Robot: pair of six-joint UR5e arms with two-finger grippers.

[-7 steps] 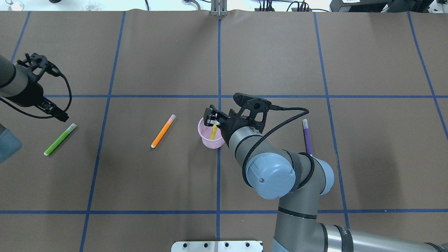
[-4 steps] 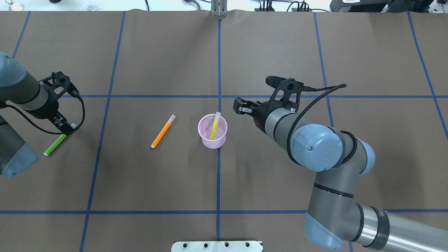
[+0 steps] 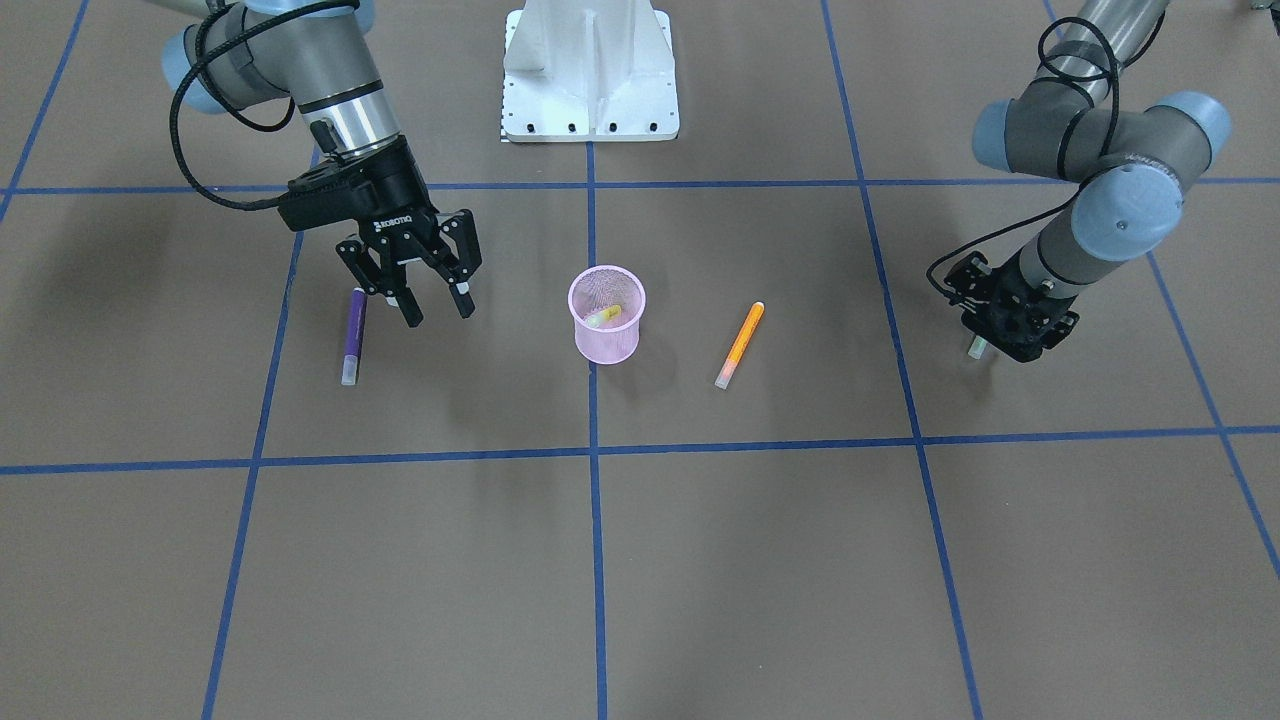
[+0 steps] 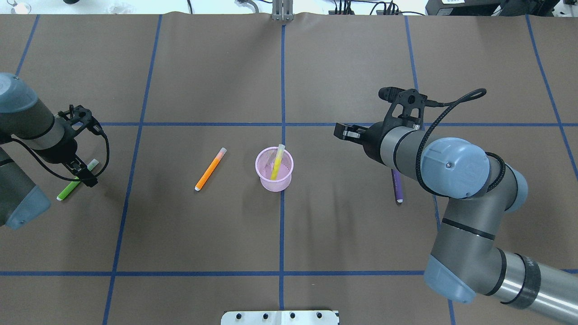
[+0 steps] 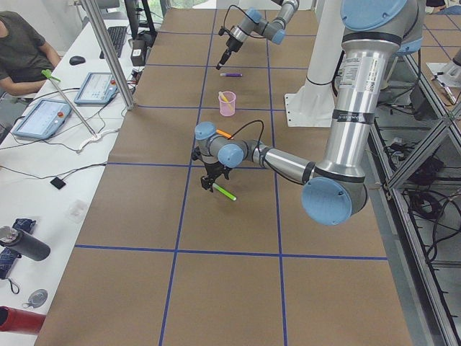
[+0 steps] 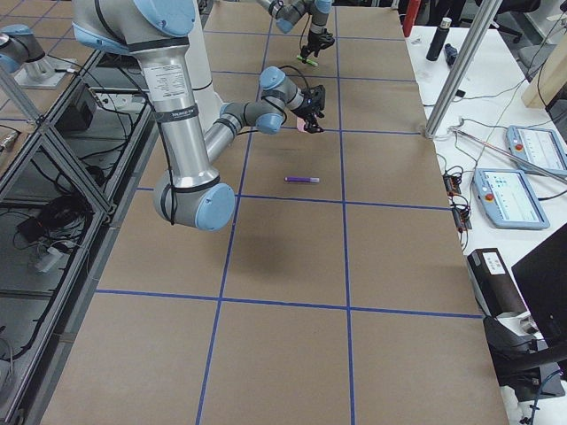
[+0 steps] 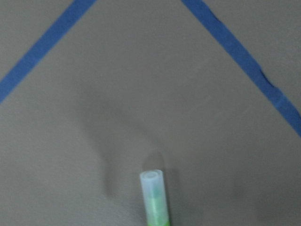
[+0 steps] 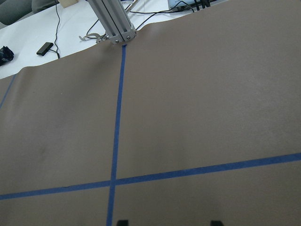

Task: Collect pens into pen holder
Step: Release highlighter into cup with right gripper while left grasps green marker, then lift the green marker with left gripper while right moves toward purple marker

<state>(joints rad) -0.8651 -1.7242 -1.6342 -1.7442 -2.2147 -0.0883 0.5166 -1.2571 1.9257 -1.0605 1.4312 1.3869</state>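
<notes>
One green pen (image 4: 66, 192) lies directly beneath left jaws.

Worktop (image 4: 343, 58): covered in brown paper (image 4: 203, 67), marked into large squares by blue tape (image 4: 282, 81). White base plate (image 4: 280, 317) bolted at the robot's edge, on the centre line.

Pink mesh pen holder (image 4: 273, 183) stands upright mid-table, its foot over the centre tape line.

Orange pen (image 4: 210, 169) lies flat near the holder on the robot's left, not touching it, set diagonally, pale cap pointing away from the robot.

Green pen (image 4: 65, 192) far out on the left, diagonal, middle hidden from overhead.

Purple pen (image 4: 397, 187) well to the right of the holder, roughly parallel to the centre line.
</notes>
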